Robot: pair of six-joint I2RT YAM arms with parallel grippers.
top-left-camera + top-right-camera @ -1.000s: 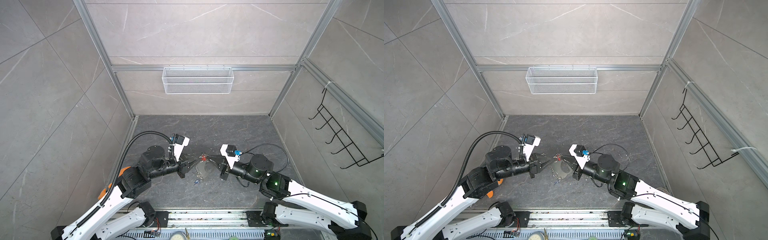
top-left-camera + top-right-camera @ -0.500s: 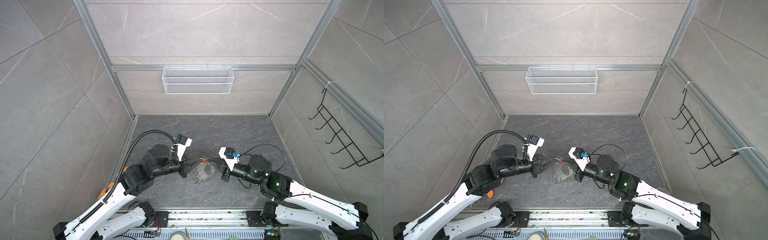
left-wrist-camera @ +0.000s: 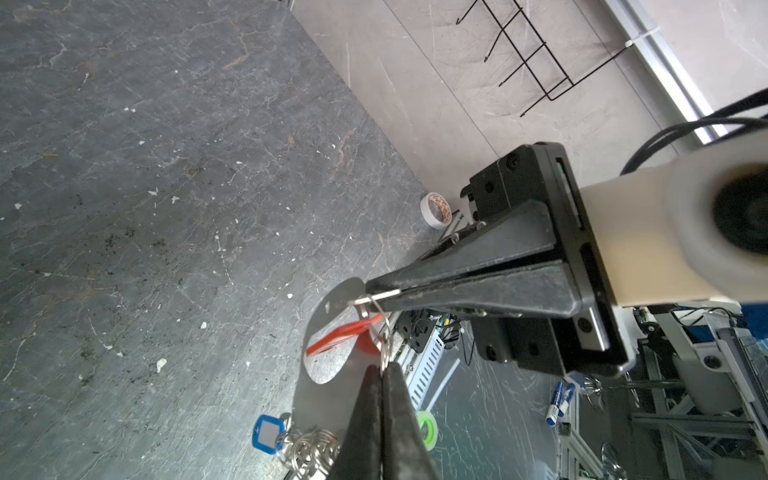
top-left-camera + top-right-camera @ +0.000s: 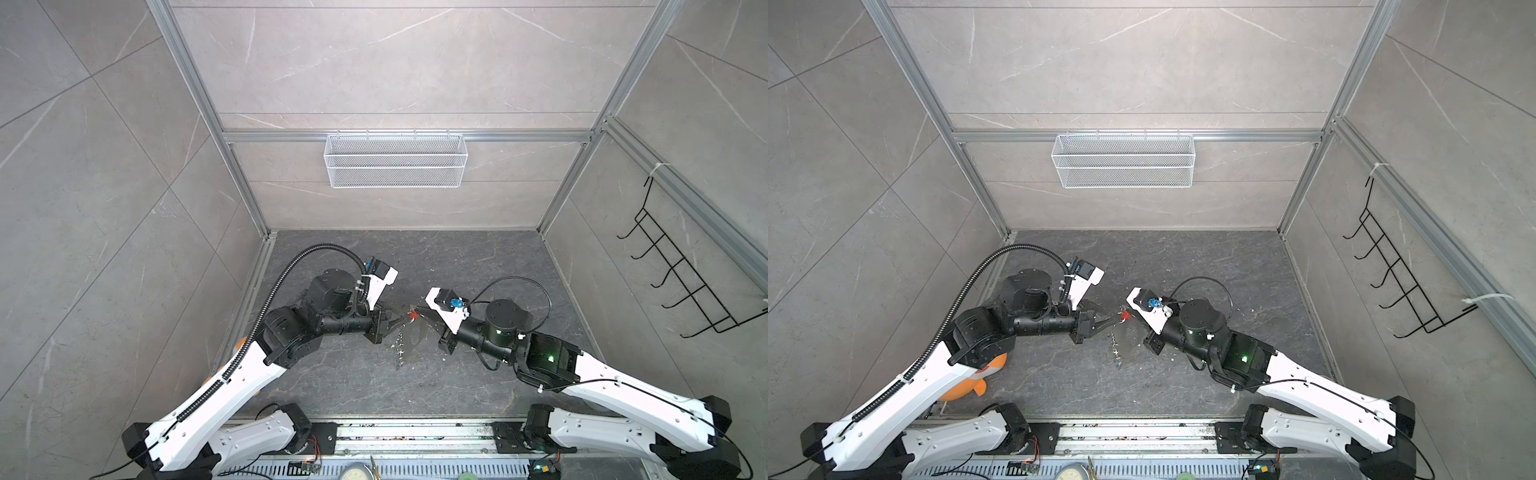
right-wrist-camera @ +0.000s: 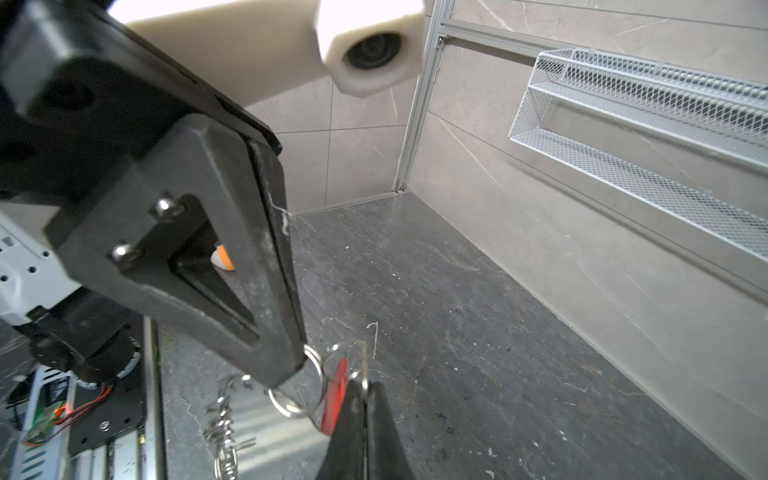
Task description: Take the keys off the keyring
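Left wrist view: both claws are clenched on the key bunch, which is held between them above the dark floor (image 3: 166, 166).
At left, the left gripper (image 3: 382, 368) pinches the small split ring (image 3: 386, 332). Just beside this ring are the red tag (image 3: 340, 334) and the grey keyring (image 3: 311, 399), with its chain (image 3: 311, 446) and the blue tag (image 3: 268, 432) at the far end. At right, the right gripper (image 3: 368, 293) is closed on the thin metal key (image 3: 361, 300), near the red tag.
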